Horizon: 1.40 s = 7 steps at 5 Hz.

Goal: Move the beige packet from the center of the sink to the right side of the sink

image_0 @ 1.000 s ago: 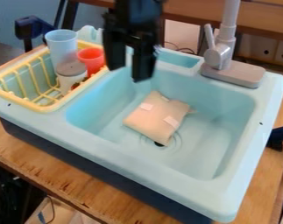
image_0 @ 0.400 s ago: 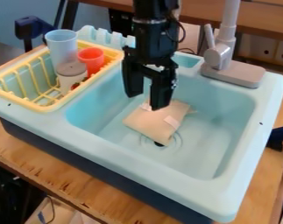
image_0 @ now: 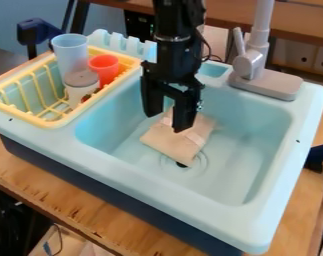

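One beige cloth pouch with pale patches lay tilted on the floor of the light-blue toy sink, its near corner at the dark drain. Directly over its far part hung the black gripper, its two fingers well apart and pointing down, with nothing gripped between them; whether a fingertip touched the cloth could not be told. The gripper and arm hid some of the pouch's far side and part of the sink's back rim. To the view's left stood a yellow dish rack, holding a tall light-blue cup, a red cup and a white container with a grey lid, all beside the basin and apart from the gripper. Behind the basin, to the view's right, rose the grey faucet, and wooden boards lay beneath the sink. Compared with the earliest frame, the gripper had come down and across toward the pouch, sinking slightly again since the second; pouch and cups had kept their places.
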{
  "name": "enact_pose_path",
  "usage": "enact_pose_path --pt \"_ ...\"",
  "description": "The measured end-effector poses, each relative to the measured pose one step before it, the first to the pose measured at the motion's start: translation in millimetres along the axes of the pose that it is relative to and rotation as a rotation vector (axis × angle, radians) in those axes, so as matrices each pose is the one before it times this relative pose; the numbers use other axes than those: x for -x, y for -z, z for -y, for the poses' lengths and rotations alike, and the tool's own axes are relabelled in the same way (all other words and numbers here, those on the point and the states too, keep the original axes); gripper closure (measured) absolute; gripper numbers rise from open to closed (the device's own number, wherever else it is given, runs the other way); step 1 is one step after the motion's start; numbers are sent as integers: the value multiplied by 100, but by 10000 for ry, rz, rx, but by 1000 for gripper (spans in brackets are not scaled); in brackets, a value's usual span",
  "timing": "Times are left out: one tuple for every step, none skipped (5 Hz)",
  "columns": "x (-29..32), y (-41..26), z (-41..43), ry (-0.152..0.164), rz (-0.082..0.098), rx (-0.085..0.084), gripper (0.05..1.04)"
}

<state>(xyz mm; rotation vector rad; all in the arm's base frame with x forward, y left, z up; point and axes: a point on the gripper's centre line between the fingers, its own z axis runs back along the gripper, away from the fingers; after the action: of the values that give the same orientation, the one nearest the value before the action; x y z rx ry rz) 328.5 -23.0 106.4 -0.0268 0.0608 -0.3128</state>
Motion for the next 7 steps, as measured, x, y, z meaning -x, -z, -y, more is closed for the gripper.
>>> enact_pose_path --pt "-97 70 -318 -166 75 -202 83" --pt "-83 987 399 93 136 -235 83" --pt "-25 892 406 -40 190 76 83" --pt "-236 313 1237 295 81 7 83" --pt "-555 43 1492 185 357 677 83" --pt "-969 -175 2323 276 465 1100 83" --pt "-839 351 2409 288 -50 747 83"
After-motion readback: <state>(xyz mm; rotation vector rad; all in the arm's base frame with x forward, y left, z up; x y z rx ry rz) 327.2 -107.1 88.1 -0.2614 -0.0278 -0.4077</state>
